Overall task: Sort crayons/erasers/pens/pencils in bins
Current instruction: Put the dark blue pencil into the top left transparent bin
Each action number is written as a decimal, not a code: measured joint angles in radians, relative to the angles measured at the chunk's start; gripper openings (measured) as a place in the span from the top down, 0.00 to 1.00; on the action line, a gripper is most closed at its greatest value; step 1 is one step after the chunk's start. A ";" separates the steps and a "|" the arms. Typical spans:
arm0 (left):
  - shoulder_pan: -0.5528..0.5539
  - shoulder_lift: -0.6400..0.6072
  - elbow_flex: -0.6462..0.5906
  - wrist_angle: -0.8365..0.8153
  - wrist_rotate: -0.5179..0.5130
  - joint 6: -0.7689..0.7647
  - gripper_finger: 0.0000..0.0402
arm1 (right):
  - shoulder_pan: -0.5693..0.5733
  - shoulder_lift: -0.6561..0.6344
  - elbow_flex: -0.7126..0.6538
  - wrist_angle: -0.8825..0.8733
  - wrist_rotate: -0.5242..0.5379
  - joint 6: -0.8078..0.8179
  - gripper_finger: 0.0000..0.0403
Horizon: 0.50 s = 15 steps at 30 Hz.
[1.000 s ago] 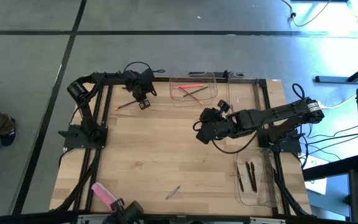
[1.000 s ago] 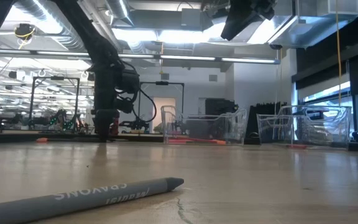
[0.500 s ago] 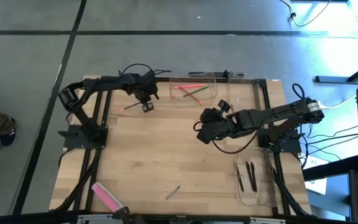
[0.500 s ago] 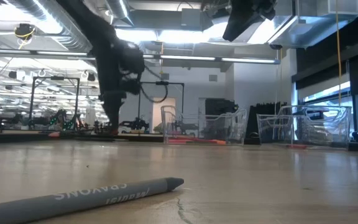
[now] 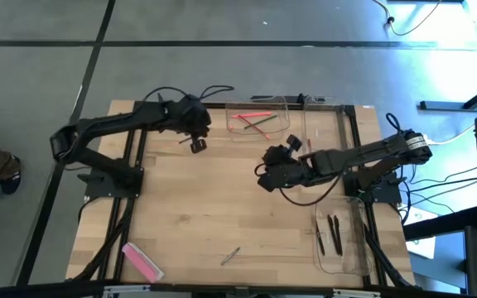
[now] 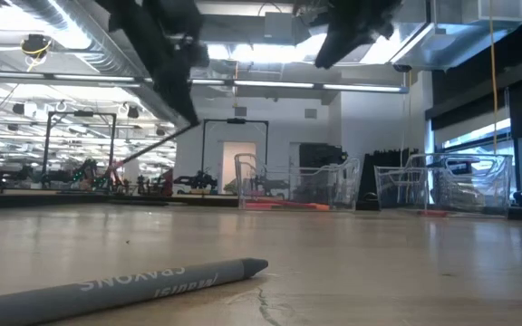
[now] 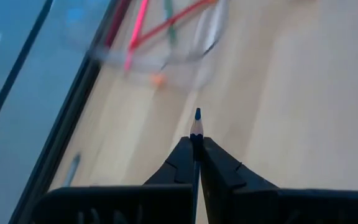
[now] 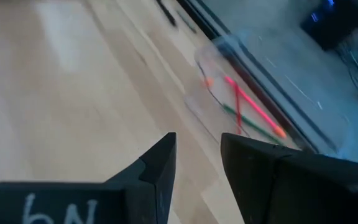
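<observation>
Pencil [image 7: 197, 127], blue-tipped, sits pinched between the pressed-together fingers of the left gripper [image 5: 197, 142], point forward, raised off the surface [image 5: 222, 207] near its far edge. That grip along the shaft keeps the tip aimed toward the clear bin [image 5: 257, 122] at the far edge, which already holds thin red, pink and green sticks, but this looks like the carry toward the right gripper, for a handover. The right gripper [image 5: 265, 178] hangs over the middle of the surface, toward the right side, its fingers spread with nothing between them, seemingly waiting. A second clear bin [image 5: 344, 242] near the right front corner holds three dark pens [image 5: 328, 233] or pencils, kept apart from the coloured sticks. Still unsorted are the pink eraser [image 5: 141, 260] at the front left corner and a grey crayon [image 5: 230, 256] by the front edge, well apart from any bin.
</observation>
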<state>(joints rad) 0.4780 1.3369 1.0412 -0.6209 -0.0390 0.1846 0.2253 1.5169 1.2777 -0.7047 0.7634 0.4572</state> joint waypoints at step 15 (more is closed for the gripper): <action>-0.145 -0.095 0.002 0.131 0.015 0.014 1.00 | -0.149 0.000 -0.295 0.881 -0.471 -0.401 0.68</action>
<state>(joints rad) 0.3330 1.2419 1.0428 -0.4898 -0.0236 0.1989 0.0760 1.5173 0.9825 0.1760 0.2925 0.0558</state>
